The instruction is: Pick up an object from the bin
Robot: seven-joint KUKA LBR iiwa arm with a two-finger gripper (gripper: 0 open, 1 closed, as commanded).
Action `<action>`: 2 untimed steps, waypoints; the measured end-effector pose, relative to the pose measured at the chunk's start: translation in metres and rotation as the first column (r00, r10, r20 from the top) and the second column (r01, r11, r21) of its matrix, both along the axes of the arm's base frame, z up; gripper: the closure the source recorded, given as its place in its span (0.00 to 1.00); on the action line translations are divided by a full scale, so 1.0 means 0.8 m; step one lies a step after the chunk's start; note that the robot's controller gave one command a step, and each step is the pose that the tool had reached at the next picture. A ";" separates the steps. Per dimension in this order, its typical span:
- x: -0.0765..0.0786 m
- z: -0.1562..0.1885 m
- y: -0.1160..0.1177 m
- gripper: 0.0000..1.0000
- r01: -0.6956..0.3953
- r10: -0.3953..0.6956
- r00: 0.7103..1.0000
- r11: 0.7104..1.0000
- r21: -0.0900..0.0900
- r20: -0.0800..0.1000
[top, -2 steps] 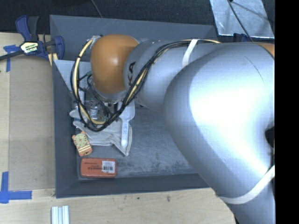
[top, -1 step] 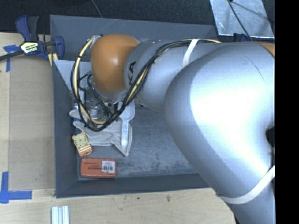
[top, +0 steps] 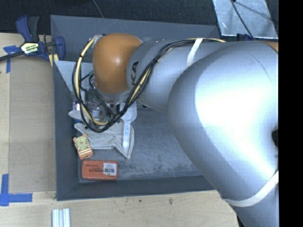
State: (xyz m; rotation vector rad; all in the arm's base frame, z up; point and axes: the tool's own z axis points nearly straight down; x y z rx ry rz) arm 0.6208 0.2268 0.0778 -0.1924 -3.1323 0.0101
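Arm comes in from right; tool sits low in left part of bin, under orange wrist cover, over a crumpled white cloth w/ a white tube on it. Tool released or clenched: can't tell. Just near-left lies tan block; by near wall, orange packet w/ barcode label.

Strong glare whitens the arm — the bin lies dimmer.
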 end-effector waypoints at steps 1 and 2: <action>-0.002 0.026 0.000 1.00 0.000 0.000 1.000 1.000 0.000 -0.005; 0.000 0.054 0.002 1.00 0.000 0.000 1.000 1.000 0.003 0.000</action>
